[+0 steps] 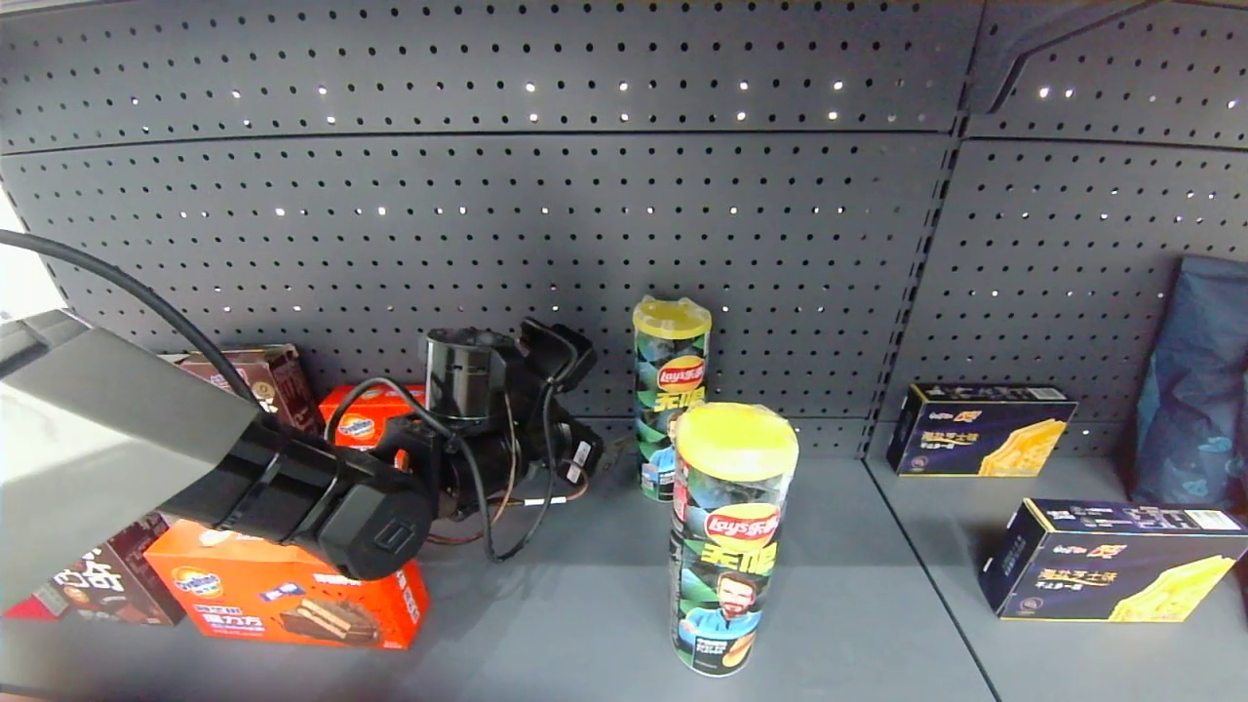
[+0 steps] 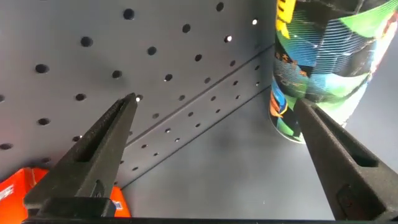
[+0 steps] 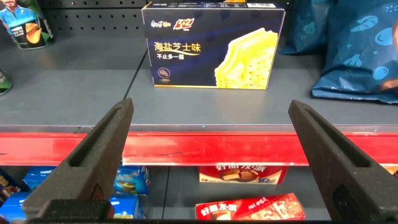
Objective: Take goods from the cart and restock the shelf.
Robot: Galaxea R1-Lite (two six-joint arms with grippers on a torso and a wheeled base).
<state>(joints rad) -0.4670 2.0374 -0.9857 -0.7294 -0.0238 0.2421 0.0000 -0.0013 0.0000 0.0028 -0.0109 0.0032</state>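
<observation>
Two chip cans with yellow lids stand on the grey shelf [image 1: 585,624]: a front can [image 1: 731,536] and a rear can [image 1: 671,395] by the pegboard. My left gripper [image 1: 575,434] is low over the shelf just left of the rear can. In the left wrist view the left gripper [image 2: 214,102] is open and holds nothing, with the rear can [image 2: 323,62] just past one finger [image 2: 336,155]. My right gripper [image 3: 210,106] is open and empty in front of the red shelf edge [image 3: 205,149], facing a dark blue box [image 3: 214,43].
Orange boxes [image 1: 292,595] [image 1: 375,405] and brown boxes [image 1: 263,375] [image 1: 97,575] sit behind and in front of my left arm. Two dark blue boxes [image 1: 985,429] [image 1: 1111,561] and a blue bag [image 1: 1199,390] fill the right bay. Lower shelves hold more goods [image 3: 249,208].
</observation>
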